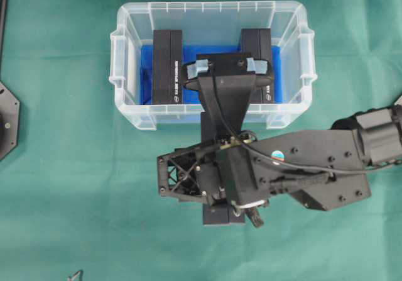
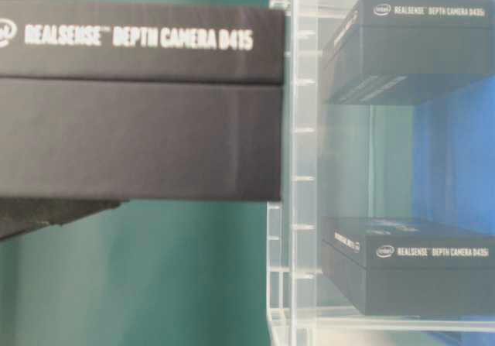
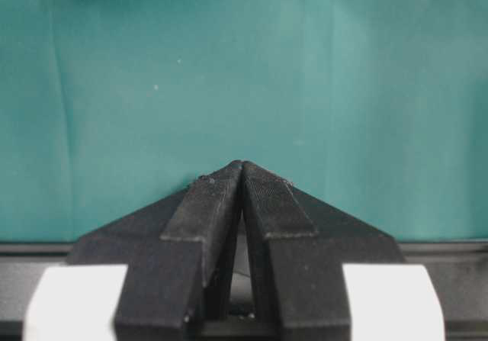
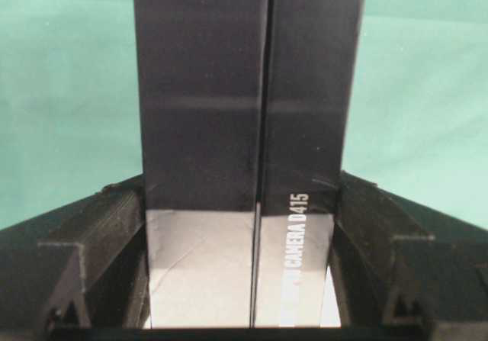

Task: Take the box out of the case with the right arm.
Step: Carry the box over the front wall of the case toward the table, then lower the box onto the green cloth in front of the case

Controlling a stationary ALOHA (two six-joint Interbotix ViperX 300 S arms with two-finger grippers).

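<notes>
Box (image 4: 244,127) pinched between right pincer (image 4: 240,265) fingers, outside case (image 1: 135,114), left pincer (image 3: 242,175) pressed together

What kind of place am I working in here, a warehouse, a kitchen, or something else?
Most likely a robotics lab bench, not a working site. A plain green cloth covers the table, a clear plastic case holds boxed RealSense depth cameras, and the right pincer holds one such box outside the case.
</notes>
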